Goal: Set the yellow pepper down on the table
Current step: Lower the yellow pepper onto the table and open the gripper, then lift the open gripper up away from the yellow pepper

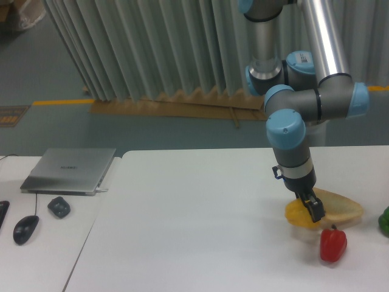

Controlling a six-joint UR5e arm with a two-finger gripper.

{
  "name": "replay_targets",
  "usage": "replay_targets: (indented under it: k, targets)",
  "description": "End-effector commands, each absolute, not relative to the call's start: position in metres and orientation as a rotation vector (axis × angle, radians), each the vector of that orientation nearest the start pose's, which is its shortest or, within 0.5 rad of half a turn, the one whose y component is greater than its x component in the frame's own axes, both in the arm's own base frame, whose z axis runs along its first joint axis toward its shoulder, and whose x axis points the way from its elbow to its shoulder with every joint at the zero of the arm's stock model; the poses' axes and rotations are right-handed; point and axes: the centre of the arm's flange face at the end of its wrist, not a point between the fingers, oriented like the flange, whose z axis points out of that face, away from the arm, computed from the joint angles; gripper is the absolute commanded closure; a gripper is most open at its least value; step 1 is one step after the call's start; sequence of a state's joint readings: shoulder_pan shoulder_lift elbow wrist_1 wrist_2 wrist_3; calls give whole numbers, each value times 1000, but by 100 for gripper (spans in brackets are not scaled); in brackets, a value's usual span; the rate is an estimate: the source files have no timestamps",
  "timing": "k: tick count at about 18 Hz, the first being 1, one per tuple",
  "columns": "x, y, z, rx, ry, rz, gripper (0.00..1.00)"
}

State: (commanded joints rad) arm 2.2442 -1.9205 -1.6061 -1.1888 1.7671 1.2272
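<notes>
1. The table is a wide white slab that fills the lower right of the scene from the near edge back to the grey floor.
2. A second, smaller white desk sits just beside it on the left, with a thin seam between the two tops.
3. The arm comes down from the top right, grey tubes with blue joint caps, its last link pointing down at the right part of the table.
4. A closed silver laptop lies on the far part of the desk.
5. A shallow tan bowl rests on the table near its right edge.
6. The yellow pepper is held in the air above the table, overlapping the bowl's left rim in the view.
7. The red pepper stands on the table just in front of the bowl, stem up.
8. A green pepper is cut off by the right edge of the view.
9. The gripper is dark and small, at the top of the yellow pepper; its fingers appear closed around it, though the contact is too small to see clearly.
10. A black mouse and a small dark object lie on the desk in front of the laptop.
</notes>
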Motion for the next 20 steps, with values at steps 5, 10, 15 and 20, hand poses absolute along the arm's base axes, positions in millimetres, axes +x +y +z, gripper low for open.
replay_targets:
  k: [5, 10, 15, 20]
  targets:
    - [-290, 546, 315, -3175, 903, 182, 27]
    - [-291, 545, 315, -3184, 906, 195, 0]
    - [-292, 545, 319, -3174, 909, 212, 0]
    - [-289, 544, 329, -3131, 873, 183, 0]
